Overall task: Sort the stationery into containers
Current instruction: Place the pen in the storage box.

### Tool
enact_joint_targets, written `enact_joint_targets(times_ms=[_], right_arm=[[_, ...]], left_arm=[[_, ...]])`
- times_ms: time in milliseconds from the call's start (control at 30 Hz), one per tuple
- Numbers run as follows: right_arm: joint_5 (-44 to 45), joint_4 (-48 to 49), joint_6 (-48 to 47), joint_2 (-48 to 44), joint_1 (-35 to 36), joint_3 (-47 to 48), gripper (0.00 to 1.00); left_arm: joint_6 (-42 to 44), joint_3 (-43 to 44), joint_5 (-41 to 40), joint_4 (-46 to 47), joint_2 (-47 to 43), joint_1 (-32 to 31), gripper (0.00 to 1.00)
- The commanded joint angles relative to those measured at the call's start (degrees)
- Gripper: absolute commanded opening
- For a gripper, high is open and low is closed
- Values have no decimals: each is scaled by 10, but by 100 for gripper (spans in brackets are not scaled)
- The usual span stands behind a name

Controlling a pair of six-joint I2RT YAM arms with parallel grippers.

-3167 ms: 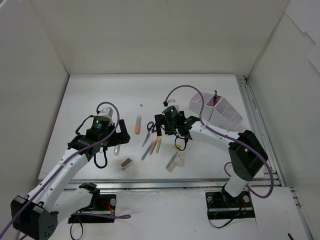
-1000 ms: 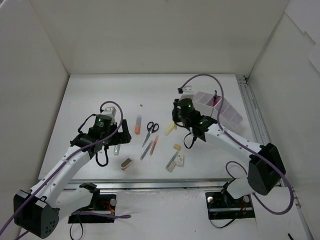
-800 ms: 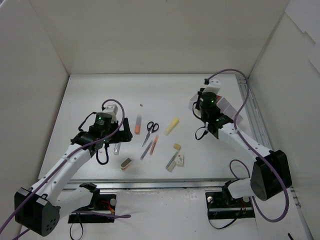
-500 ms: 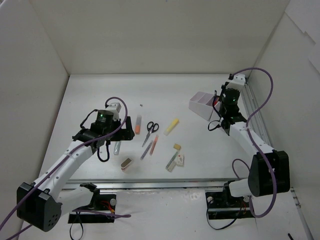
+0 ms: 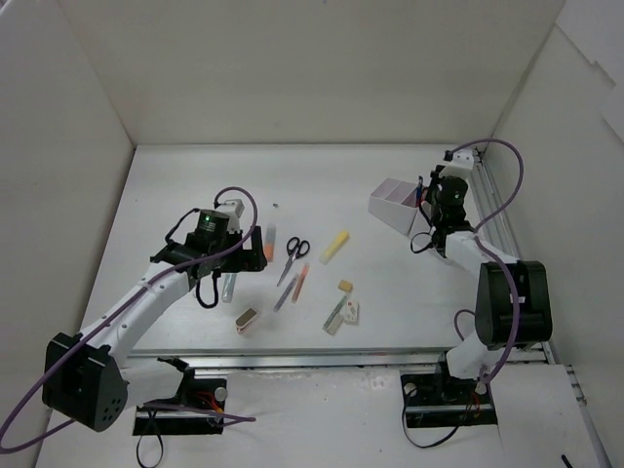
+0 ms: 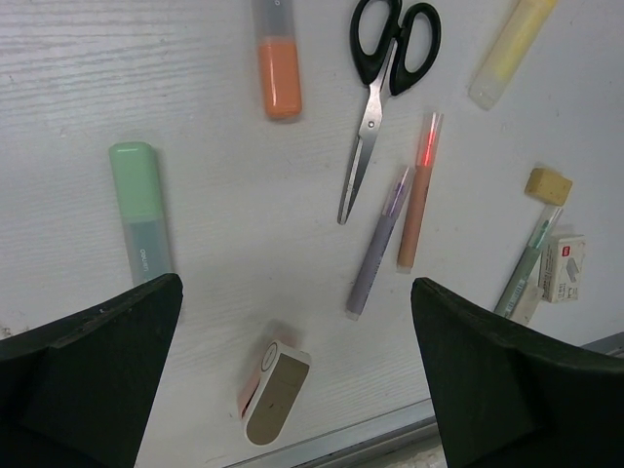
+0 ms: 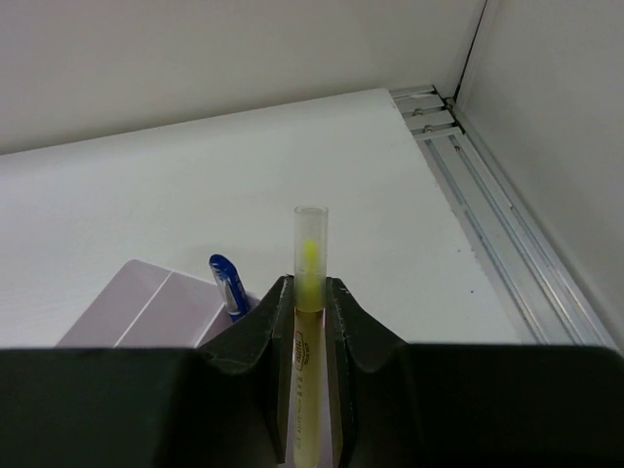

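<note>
Stretching over the tray point(image 5: 392, 207), right fingers point(image 7: 261, 331) pinch a yellow-tipped pen point(image 7: 309, 283).

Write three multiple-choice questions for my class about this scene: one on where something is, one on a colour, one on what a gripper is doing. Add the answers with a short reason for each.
1. Where is the blue pen?
A. in the tray
B. beside the scissors
C. in the right gripper

2. What colour are the scissors' handles?
A. red
B. blue
C. black

3. What is the right gripper doing?
A. open and empty
B. shut on a marker
C. shut on the scissors

Answers:
1 A, the pen sticks up out of the tray.
2 C, both finger loops are black in the left wrist view.
3 B, its fingers pinch the marker from both sides.
</note>
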Motion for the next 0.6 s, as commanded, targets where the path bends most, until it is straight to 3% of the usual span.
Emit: enact_joint_targets(times_ms=[0, 100, 233, 367, 433, 467, 567], right_arm=[[1, 79, 37, -18, 2, -12, 22], [18, 80, 55, -39, 1, -33, 45], [18, 79, 56, -91, 2, -50, 53], [18, 60, 66, -149, 22, -67, 70], [16, -38, 64, -182, 40, -43, 82], [10, -87, 70, -191, 60, -27, 98], [8, -265, 79, -208, 115, 29, 98]], left_arm=[[3, 32, 10, 29, -1, -4, 99], [1, 33, 7, 30, 8, -9, 100], [4, 31, 6, 30, 20, -22, 99], [5, 37, -25, 13, 28, -48, 99], [0, 26, -28, 20, 18, -56, 100], [-1, 20, -26, 25, 13, -56, 100], [-5, 3, -20, 35, -12, -62, 99]])
